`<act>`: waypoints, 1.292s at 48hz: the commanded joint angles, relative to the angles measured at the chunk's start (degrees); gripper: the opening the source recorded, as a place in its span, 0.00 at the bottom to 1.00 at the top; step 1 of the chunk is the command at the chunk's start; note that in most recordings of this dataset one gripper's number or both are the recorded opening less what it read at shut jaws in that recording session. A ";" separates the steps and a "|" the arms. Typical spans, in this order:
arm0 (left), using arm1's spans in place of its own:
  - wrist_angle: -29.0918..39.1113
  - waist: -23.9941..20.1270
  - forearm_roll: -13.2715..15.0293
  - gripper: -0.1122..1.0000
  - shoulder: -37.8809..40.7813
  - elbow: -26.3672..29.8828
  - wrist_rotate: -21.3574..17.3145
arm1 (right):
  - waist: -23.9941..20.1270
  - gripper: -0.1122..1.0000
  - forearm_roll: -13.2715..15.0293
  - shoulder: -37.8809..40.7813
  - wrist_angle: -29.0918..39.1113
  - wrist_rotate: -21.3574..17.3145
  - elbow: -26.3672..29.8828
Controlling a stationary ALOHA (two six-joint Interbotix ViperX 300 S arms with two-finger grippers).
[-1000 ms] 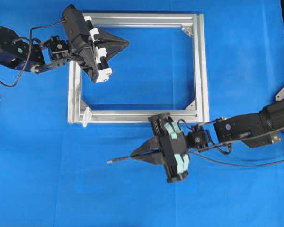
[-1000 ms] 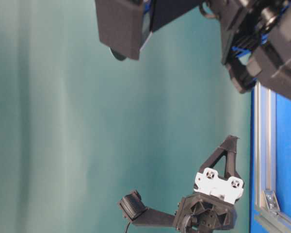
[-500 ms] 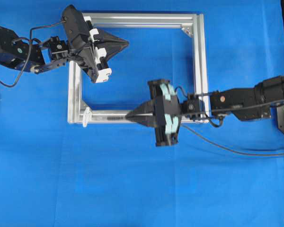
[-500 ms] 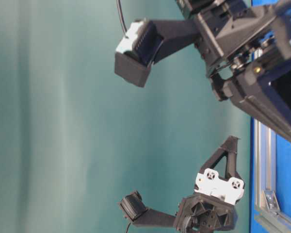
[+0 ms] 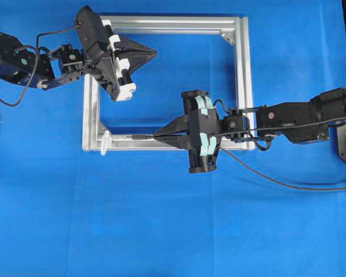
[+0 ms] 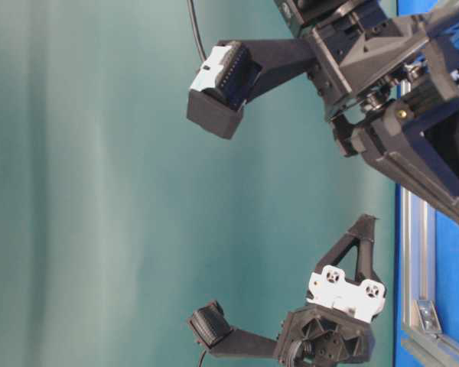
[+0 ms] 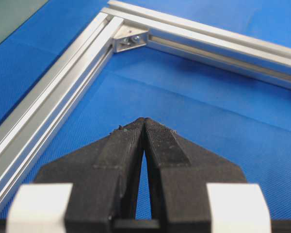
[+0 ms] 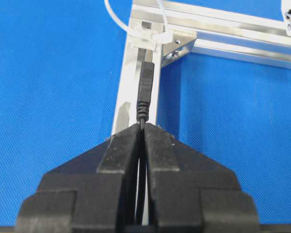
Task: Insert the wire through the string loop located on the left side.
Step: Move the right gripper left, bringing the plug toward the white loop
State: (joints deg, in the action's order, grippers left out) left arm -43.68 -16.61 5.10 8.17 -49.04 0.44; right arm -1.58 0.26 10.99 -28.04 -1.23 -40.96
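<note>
R gripper (image 8: 141,127): clamped on wire (image 8: 145,92), just behind plug.
L gripper (image 7: 144,127): closed, empty, over frame's top-left.
Wire: plug lies along alu frame (image 5: 242,81) bottom rail, tip aimed at string loop (image 8: 150,35), near, not thru.
Handling: light, limp cable, stiff plug; a grip close to plug looks best.
Loop: soft, likely deflects.
Obstacles: corner bracket (image 8: 177,48) beside loop; rail under plug.

The scene is lit brightly and evenly; only soft shadows are cast on the blue tabletop (image 5: 161,231). Mild glare is seen on the aluminium frame (image 7: 48,97). The wrist views are blurred near the lens.
</note>
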 commanded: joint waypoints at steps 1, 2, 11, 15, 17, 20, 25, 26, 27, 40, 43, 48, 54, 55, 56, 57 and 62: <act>-0.26 -0.09 -0.18 0.10 -1.93 0.44 0.09 | 0.09 0.11 0.00 -1.93 -0.18 -0.09 0.44; -0.26 0.00 -0.18 0.10 -1.85 0.44 0.09 | 0.09 0.11 0.09 -1.93 -0.18 -0.09 0.44; -0.26 0.00 -0.18 0.10 -1.85 0.44 0.09 | 0.09 0.11 0.00 -1.41 -0.18 -0.26 1.23; -0.26 0.00 -0.18 0.10 -1.85 0.62 0.09 | 0.09 0.11 0.00 -0.62 -0.18 -0.26 2.20; -0.26 0.00 -0.18 0.10 -1.85 0.53 0.09 | 0.09 0.11 -0.09 -0.18 -0.09 -0.26 2.72; -0.26 0.00 -0.18 0.10 -1.85 0.53 0.09 | 0.09 0.11 0.00 0.44 0.26 -0.26 3.69; -0.26 0.00 -0.18 0.10 -1.85 0.44 0.09 | 0.09 0.11 -0.09 1.58 1.41 -0.26 5.54; -0.26 0.00 -0.18 0.10 -1.85 0.44 0.09 | 0.09 0.11 0.00 1.67 1.49 -0.26 5.80; -0.26 -0.09 -0.18 0.10 -1.85 0.44 0.09 | 0.09 0.11 -0.09 1.85 1.76 -0.26 6.15; -0.26 -0.09 -0.18 0.10 -1.85 0.44 0.18 | 0.00 0.11 0.00 3.34 2.64 -0.26 8.61; -0.26 0.00 -0.18 0.10 -1.85 0.44 0.09 | 0.00 0.11 0.00 3.34 2.64 -0.26 8.61; -0.26 0.00 -0.18 0.10 -1.85 0.44 0.09 | 0.00 0.11 0.00 3.34 2.72 -0.26 8.61; -0.26 0.00 -0.18 0.10 -1.85 0.44 0.09 | 0.00 0.11 0.00 3.34 2.90 -0.26 8.53; -0.26 0.00 -0.18 0.10 -1.85 0.44 0.09 | 0.00 0.11 0.00 3.34 2.90 -0.26 8.61; -0.26 0.00 -0.18 0.10 -1.85 0.44 0.09 | 0.00 0.11 0.00 3.34 2.90 -0.26 8.61; -0.26 0.00 -0.18 0.10 -1.85 0.44 0.09 | 0.00 0.11 0.00 3.34 2.90 -0.26 8.61; -0.26 0.00 -0.18 0.10 -1.85 0.44 0.09 | 0.00 0.11 0.00 3.34 2.90 -0.26 8.61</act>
State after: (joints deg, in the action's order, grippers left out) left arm -43.68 -16.61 5.10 8.17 -49.04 0.53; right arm -1.58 0.35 15.29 -24.96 -1.41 -33.49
